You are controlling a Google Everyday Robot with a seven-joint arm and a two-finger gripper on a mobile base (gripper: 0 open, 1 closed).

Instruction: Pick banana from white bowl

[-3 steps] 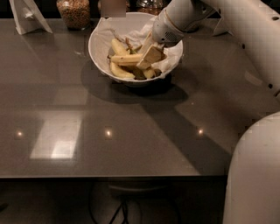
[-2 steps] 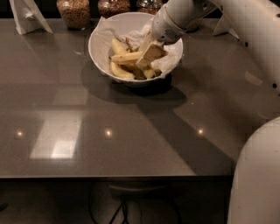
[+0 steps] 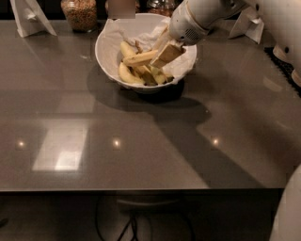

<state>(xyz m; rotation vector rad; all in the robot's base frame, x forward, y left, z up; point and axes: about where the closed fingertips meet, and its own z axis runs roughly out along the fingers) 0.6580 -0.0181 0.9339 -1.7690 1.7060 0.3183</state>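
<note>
The white bowl (image 3: 106, 56) stands at the back middle of the dark table, lined with crumpled white paper. Several bananas lie in it. My gripper (image 3: 164, 52) reaches down into the bowl from the upper right. Its tan fingers (image 3: 170, 51) are closed on the right end of the long pale banana (image 3: 138, 59). That banana lies nearly level, pointing left, slightly above the shorter yellow bananas (image 3: 128, 75) under it.
A glass jar of brown grains (image 3: 80, 13) stands behind the bowl on the left, another jar (image 3: 160, 5) behind it. Folded white paper stands (image 3: 30, 18) at the back left and at the back right (image 3: 247, 23). My white arm (image 3: 282, 37) fills the right edge.
The gripper has risen a little in the bowl, and the long banana has come up with it, off the other bananas.
</note>
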